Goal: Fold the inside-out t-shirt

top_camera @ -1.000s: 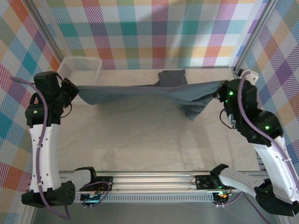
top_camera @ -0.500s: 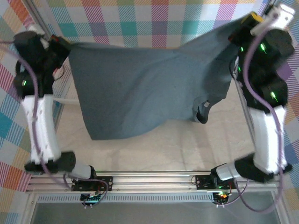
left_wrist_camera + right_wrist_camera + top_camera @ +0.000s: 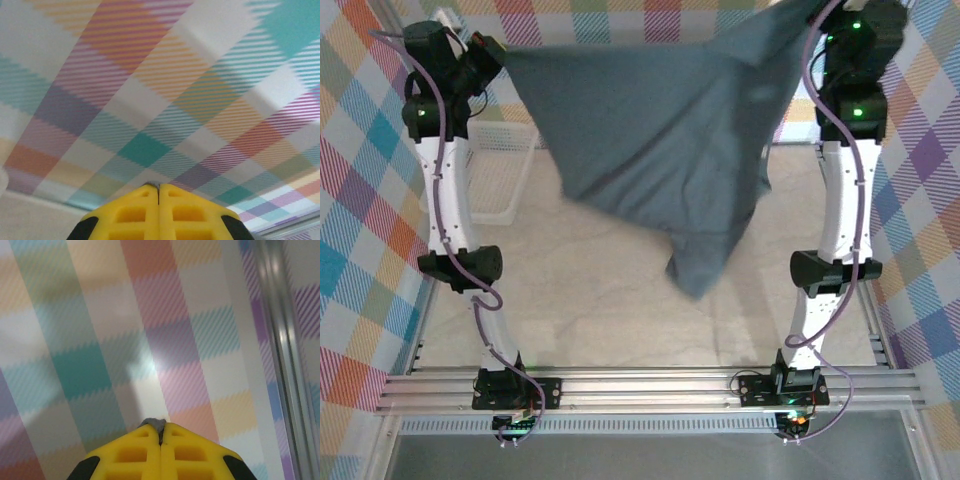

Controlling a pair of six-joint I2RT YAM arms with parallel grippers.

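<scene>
Top external view: left gripper [image 3: 498,52] and right gripper [image 3: 161,429], jaws pressed together on the top corners of the inside-out t-shirt [image 3: 660,150], hold it stretched; the cloth hangs between and below them.

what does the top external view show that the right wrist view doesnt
Top external: the whole t-shirt hanging spread between the raised left arm and right arm, above the table, with the white basket at the back left. Right wrist: the right jaws pressed shut, seen close up, a sliver of grey cloth pinched at their tips, and a metal frame post. Both: the t-shirt's fabric and the plaid wall.
</scene>
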